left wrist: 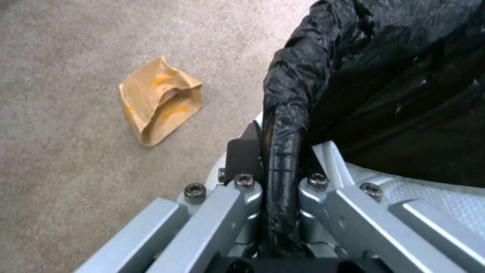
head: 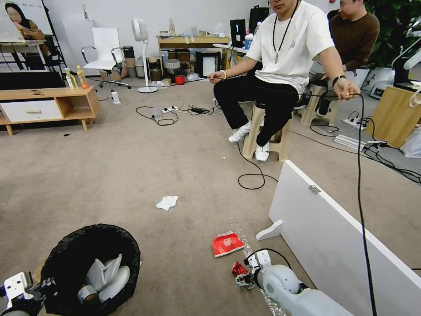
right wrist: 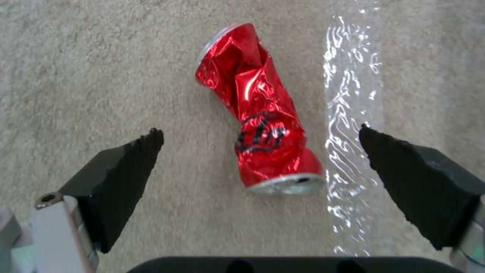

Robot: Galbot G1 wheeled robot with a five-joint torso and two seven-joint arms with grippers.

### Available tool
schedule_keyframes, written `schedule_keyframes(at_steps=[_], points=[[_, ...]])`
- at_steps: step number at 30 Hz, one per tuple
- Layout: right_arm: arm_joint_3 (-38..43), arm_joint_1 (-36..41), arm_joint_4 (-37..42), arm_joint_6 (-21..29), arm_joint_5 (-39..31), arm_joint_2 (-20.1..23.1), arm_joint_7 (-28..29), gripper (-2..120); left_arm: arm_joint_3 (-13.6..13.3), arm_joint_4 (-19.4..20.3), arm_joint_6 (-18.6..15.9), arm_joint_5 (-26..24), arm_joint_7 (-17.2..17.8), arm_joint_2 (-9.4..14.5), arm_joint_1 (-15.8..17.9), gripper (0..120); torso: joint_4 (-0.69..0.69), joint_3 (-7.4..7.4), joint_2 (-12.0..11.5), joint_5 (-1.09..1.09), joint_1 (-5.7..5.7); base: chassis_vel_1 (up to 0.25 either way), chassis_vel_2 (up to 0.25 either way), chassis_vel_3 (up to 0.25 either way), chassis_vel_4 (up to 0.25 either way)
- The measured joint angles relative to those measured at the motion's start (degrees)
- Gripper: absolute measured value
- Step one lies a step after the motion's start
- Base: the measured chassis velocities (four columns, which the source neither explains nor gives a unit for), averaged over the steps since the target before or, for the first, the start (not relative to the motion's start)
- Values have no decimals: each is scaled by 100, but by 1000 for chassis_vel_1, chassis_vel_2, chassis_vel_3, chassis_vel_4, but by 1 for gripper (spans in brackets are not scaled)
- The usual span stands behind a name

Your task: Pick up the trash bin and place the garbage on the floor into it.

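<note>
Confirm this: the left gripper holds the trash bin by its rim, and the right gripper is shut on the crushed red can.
Half right. The left gripper does clamp the trash bin rim. The right gripper is open, though: the right wrist view shows its fingers either side of the crushed red can, not touching it.

Right gripper [right wrist: 260,140] hovers over the carpet [right wrist: 91,76], black pads [right wrist: 129,170] spread wide. Crushed red can [right wrist: 260,113] lies between them, untouched. Clear tape strip [right wrist: 351,113] runs just beside the can.

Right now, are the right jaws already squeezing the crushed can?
No, the can lies on the carpet between the wide-open right jaws, untouched.
</note>
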State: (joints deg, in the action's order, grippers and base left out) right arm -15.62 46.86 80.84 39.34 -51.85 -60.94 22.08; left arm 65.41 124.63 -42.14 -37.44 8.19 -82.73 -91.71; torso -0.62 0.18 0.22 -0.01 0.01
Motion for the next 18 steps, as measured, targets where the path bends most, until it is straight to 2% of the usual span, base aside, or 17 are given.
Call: schedule_keyframes(at_steps=[18], points=[[-326, -390, -1072, -298, 468, -823, -350, 96, 30, -98, 0, 14, -24, 21, 4, 3, 2, 0, 0, 0, 0, 0, 0, 0, 0]])
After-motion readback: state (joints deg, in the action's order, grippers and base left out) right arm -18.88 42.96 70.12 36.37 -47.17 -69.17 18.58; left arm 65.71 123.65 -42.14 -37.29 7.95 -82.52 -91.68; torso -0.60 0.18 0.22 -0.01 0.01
